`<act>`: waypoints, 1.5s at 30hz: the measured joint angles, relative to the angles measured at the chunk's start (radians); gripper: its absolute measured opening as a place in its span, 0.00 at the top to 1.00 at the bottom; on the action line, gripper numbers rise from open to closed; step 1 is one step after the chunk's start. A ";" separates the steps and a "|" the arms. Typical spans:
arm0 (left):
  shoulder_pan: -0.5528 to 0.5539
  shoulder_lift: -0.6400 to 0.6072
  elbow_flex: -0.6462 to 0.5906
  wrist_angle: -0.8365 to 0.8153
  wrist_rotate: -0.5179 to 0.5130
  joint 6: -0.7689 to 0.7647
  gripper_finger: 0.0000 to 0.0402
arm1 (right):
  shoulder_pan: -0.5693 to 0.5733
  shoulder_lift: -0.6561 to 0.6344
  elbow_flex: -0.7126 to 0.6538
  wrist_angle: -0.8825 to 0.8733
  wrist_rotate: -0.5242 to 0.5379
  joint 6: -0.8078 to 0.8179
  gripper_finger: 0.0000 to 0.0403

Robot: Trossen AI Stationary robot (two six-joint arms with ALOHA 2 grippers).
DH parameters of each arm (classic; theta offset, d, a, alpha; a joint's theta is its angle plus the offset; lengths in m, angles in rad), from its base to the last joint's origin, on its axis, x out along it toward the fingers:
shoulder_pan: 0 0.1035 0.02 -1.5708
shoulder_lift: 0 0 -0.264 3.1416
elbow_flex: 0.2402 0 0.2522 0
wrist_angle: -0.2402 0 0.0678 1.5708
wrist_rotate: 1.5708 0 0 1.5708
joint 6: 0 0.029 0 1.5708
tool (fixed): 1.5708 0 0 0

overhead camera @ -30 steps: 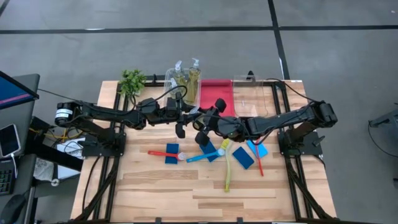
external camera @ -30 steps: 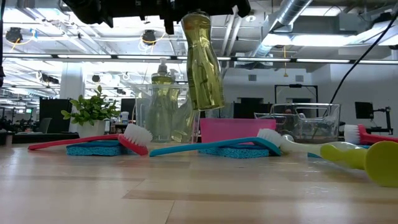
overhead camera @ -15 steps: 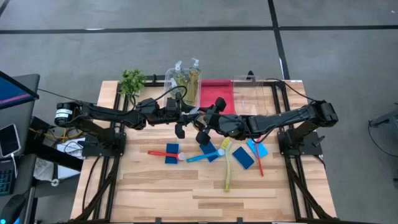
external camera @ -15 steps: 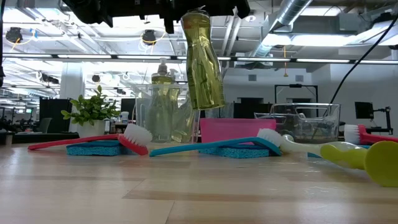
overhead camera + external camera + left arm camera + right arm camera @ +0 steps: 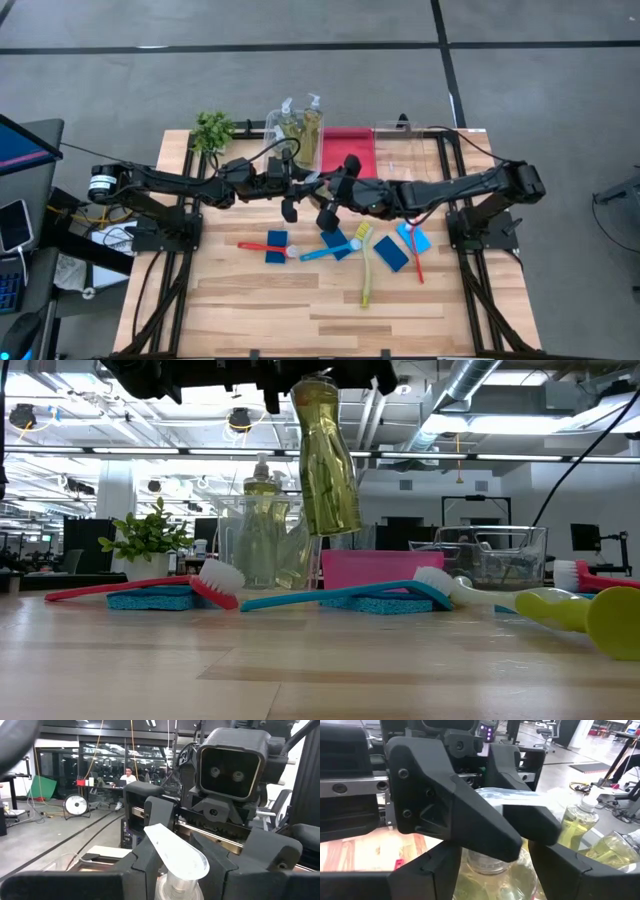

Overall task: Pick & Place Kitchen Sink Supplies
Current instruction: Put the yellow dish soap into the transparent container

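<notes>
While hanging tilted above the table, clear pump bottle (image 5: pixel 326 460) of yellow-green soap, left tool (image 5: pixel 175 870) clamping its neck, right tool (image 5: pixel 335 205) spread wide.

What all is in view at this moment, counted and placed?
Small clear pump bottle of yellow-green soap: one, held above the table.
Matching soap bottles: at least two, in the clear plastic tub at the back.
Second clear tub: one, back right.
Red tray: one, between the tubs.
Leafy green plant: one, back left.
Flat blue sponges: four, mid-table.
Long-handled brushes: two red, one blue, one yellow-green, among the sponges.
Wooden table: one.
Person: one, far off in the room.
Left gripper: holds the bottle.
Right gripper: beside it.
</notes>
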 joint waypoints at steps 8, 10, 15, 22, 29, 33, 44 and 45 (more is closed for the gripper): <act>0.000 0.001 0.000 0.005 -0.002 0.000 0.75 | 0.000 0.000 0.001 -0.002 -0.004 0.000 0.40; 0.000 0.001 0.000 0.005 -0.003 0.000 0.75 | 0.001 0.000 0.001 -0.006 -0.004 0.000 0.40; 0.003 0.001 0.000 0.008 -0.003 0.002 0.75 | 0.004 -0.005 0.001 -0.013 -0.001 -0.004 0.40; 0.005 0.003 0.000 0.008 -0.012 0.004 0.75 | 0.005 -0.023 0.004 -0.040 0.024 -0.009 0.40; 0.017 0.000 0.000 0.012 -0.010 0.002 0.75 | 0.013 -0.039 0.004 -0.065 0.031 -0.027 0.40; 0.031 -0.016 0.000 0.021 -0.010 0.000 0.75 | 0.009 -0.048 0.003 -0.087 0.032 -0.026 0.40; 0.048 -0.105 0.001 0.023 -0.007 0.006 0.75 | 0.009 -0.127 0.001 -0.192 0.042 -0.027 0.40; 0.049 -0.114 0.001 0.021 -0.008 0.012 0.75 | 0.011 -0.139 0.001 -0.192 0.042 -0.027 0.40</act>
